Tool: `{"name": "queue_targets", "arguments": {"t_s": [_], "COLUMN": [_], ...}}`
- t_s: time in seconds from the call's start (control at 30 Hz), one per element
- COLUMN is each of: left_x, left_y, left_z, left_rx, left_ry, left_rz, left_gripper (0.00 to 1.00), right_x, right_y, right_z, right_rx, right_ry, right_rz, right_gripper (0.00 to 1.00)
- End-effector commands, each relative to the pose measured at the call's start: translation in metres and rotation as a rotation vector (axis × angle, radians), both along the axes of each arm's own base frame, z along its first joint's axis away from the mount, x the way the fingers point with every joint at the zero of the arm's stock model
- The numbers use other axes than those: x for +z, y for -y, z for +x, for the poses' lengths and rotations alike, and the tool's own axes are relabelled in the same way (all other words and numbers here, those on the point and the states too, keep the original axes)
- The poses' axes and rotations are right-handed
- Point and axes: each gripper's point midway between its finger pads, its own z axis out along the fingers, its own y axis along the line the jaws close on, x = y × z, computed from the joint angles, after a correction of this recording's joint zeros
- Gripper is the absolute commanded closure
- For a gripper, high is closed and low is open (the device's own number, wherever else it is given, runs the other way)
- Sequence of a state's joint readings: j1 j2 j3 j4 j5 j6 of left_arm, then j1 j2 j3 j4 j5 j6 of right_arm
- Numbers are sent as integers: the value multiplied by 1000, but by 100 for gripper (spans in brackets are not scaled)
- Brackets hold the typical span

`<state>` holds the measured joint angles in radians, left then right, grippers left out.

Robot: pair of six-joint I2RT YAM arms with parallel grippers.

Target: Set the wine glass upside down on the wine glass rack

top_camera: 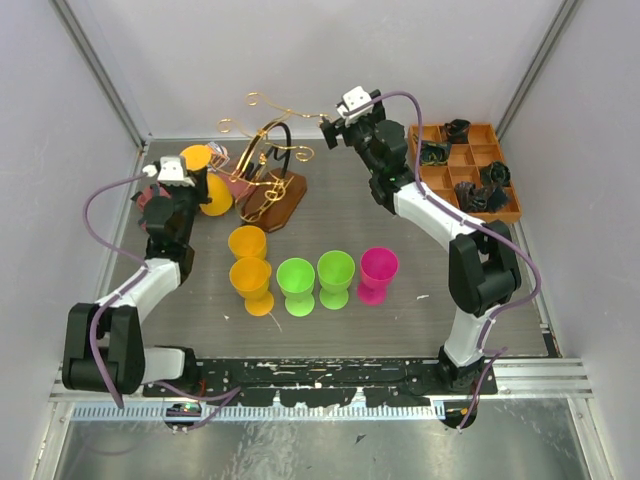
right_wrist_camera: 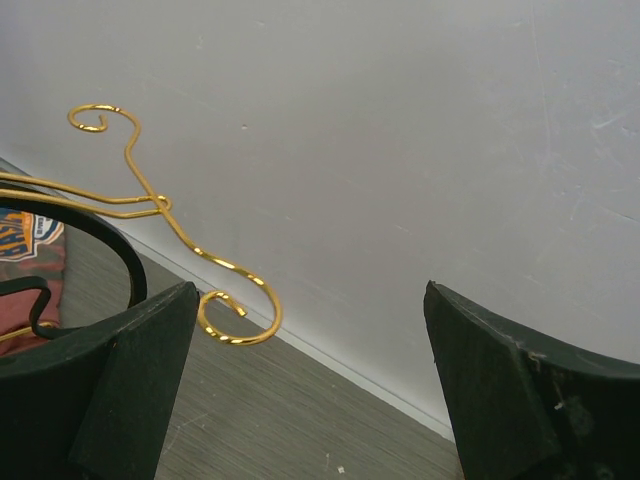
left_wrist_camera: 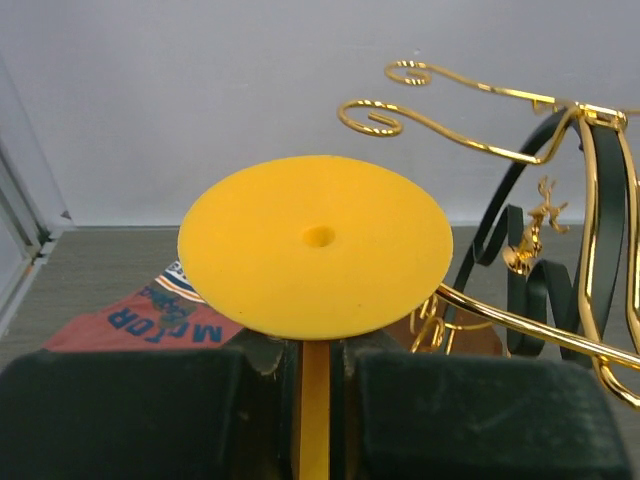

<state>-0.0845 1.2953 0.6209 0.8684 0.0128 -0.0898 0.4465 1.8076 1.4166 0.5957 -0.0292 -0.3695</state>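
1. Left hand (left_wrist_camera: 315, 375) is clenched on the stem of the yellow wine glass (left_wrist_camera: 300, 280), foot uppermost, just left of the rack (left_wrist_camera: 590, 180).
2. The rack's scroll wires lie to the glass's right; the left hand is nearer.
3. Right hand (right_wrist_camera: 310, 380) is released and empty, at the rack's far right.

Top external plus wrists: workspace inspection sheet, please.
Surface: grey wood-grain table, bare at the front.
Job's things: wine glass rack upright at the back; yellow wine glass inverted beside it, not yet hung.
Clutter: two orange cups, two green cups, magenta cup; orange tray holding dark parts; red printed cloth.
Grippers: left gripper shut on the glass stem; right gripper open, empty.
Cables: purple cables loop along both arms.
Surroundings: white walls.
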Motion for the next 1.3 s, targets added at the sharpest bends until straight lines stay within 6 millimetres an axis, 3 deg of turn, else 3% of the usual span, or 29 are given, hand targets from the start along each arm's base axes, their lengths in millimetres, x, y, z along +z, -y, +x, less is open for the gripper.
{"name": "queue_targets", "arguments": {"t_s": [0.0, 0.2, 0.4, 0.53, 0.73, 0.97, 1.1, 1.27], "left_x": [-12, -24, -28, -24, -21, -32, -40, -49], "left_y": [40, 79, 97, 94, 88, 76, 75, 70], "left_z": [-7, -4, -2, -7, -32, -51, -58, -72], "left_rx": [-117, -201, -240, -234, -235, -204, -206, -202], "left_ry": [-40, -69, -78, -75, -112, -140, -182, -231], "left_rz": [6, -20, -38, -40, -20, 0, 9, 14], "left_gripper": [98, 98, 97, 85, 68, 41, 33, 31], "right_x": [30, 29, 28, 29, 33, 30, 33, 48], "right_y": [0, 0, 2, 3, 4, 1, 2, 17], "right_z": [0, -1, -1, -2, 0, 3, 4, 4], "right_rx": [18, 19, 11, 6, 2, 13, 2, -72], "right_ry": [58, 52, 39, 37, 40, 31, 17, -8], "right_rz": [52, 52, 51, 52, 51, 54, 72, 121], "right_gripper": [0, 0, 0, 0, 0, 0, 0, 0]}}
